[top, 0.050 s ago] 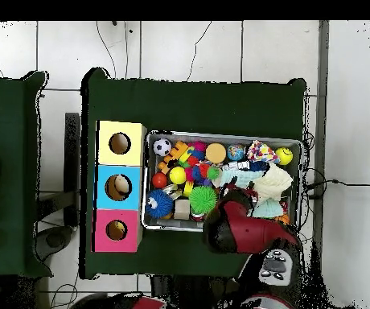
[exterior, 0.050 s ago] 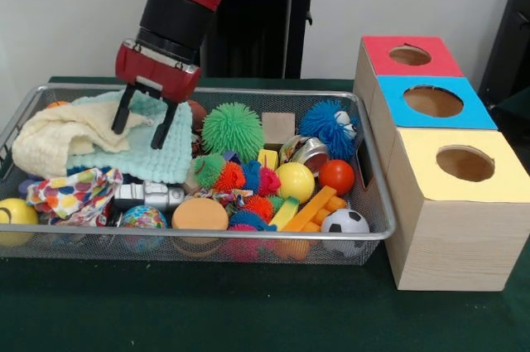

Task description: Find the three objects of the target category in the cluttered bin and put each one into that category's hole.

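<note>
The wire bin (exterior, 0.050 s ago: 377,236) stands on a green table (exterior, 0.050 s ago: 248,311) and is full of toys and cloths. At its left end lie a yellow ball (exterior, 0.050 s ago: 14,218), a cream cloth (exterior, 0.050 s ago: 58,137) and a dotted cloth (exterior, 0.050 s ago: 70,195), with a mint cloth (exterior, 0.050 s ago: 161,161) beside them. The gripper (exterior, 0.050 s ago: 142,127) hangs over the cloths near the bin's back rim; its two black fingers (exterior, 0.050 s ago: 121,115) are spread apart and hold nothing. Toward the middle there is a silver toy (exterior, 0.050 s ago: 149,195), an orange disc (exterior, 0.050 s ago: 199,214), a green spiky ball (exterior, 0.050 s ago: 232,130) and a wood block (exterior, 0.050 s ago: 277,127). Farther right lie a yellow ball (exterior, 0.050 s ago: 295,181), a red ball (exterior, 0.050 s ago: 336,176), a blue furry ball (exterior, 0.050 s ago: 329,127) and, at the front right corner, a soccer ball (exterior, 0.050 s ago: 345,222). Right of the bin, three boxes stand in a row, each with a round hole on top: red (exterior, 0.050 s ago: 410,55), blue (exterior, 0.050 s ago: 433,101) and yellow (exterior, 0.050 s ago: 464,163). Which category is the target I cannot tell.
</note>
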`<action>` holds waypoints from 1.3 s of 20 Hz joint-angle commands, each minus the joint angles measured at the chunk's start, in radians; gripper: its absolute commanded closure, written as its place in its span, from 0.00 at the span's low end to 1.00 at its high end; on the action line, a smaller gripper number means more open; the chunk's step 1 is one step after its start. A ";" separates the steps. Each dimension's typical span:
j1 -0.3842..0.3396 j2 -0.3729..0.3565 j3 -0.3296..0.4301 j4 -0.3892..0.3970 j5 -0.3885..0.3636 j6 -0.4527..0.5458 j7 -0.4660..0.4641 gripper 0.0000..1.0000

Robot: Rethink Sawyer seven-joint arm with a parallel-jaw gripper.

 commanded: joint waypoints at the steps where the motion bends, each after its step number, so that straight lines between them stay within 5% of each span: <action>1: 0.062 0.076 -0.089 -0.105 0.028 0.164 0.018 0.00; 10: 0.019 0.181 -0.049 -0.149 -0.007 0.191 0.032 0.00; 26: -0.220 0.164 0.227 -0.123 -0.102 0.138 0.028 0.00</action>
